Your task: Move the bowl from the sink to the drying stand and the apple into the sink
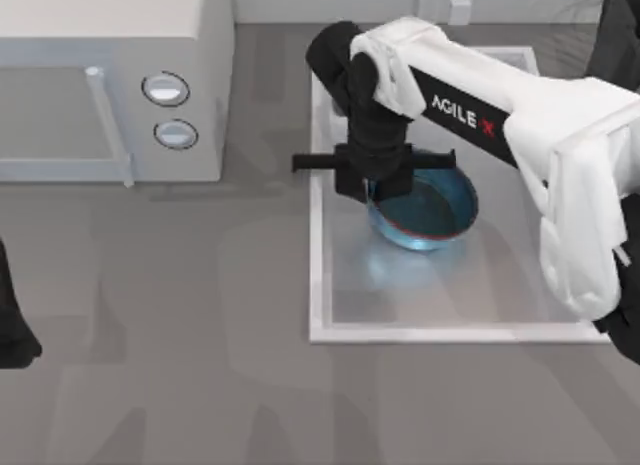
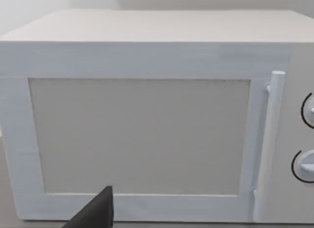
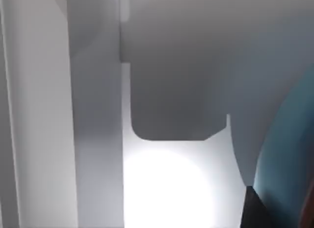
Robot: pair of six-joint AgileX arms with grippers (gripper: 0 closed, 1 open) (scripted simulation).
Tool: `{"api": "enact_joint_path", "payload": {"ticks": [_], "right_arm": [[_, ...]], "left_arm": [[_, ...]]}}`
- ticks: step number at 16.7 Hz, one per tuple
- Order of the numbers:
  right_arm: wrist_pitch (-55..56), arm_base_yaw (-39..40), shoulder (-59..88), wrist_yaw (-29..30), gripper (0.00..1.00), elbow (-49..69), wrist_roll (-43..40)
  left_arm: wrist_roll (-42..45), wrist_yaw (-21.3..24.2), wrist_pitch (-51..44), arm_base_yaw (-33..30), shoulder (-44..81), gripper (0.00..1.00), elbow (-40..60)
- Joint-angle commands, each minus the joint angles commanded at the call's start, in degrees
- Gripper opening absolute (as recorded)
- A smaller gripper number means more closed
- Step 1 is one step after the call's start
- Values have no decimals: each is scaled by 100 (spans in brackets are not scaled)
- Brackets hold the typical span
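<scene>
The blue bowl [image 1: 425, 207] with a thin red rim line sits in the upper half of the white sink [image 1: 318, 285]. My right arm reaches in from the right across the sink, and its gripper [image 1: 371, 189] hangs at the bowl's left rim, hidden under the black wrist. The right wrist view looks down at the sink's pale floor [image 3: 167, 189], with the bowl's blue wall [image 3: 287, 154] close beside the gripper. My left arm [image 1: 12, 330] is parked at the table's left edge. The apple and the drying stand are out of view.
A white microwave [image 1: 110, 85] with two round knobs stands at the back left, directly in front of the left wrist camera [image 2: 147, 139]. The white tap post [image 1: 460, 10] rises behind the sink. Grey tabletop lies in front of the sink and the microwave.
</scene>
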Motion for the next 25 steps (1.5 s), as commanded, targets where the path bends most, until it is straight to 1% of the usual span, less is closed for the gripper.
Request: {"api": "enact_joint_path", "payload": {"ticks": [3,12,15,19,23,25], "right_arm": [[-410,370,-857,45,0,-494,367],[-2221,1962,-4600,221,0,-2628,1968],[-2655,2381,-5508,276,0,-3135,2370],[-2854,2592,-5892,310,0,-3376,2564],[-2840,2562,-5881,302,0,-3357,2559],[-2676,2403,-6012,247,0,-3344,2421]], "left_arm": [[0,0,0,0,0,100,0],[0,0,0,0,0,100,0],[0,0,0,0,0,100,0],[0,0,0,0,0,100,0],[0,0,0,0,0,100,0],[0,0,0,0,0,100,0]]}}
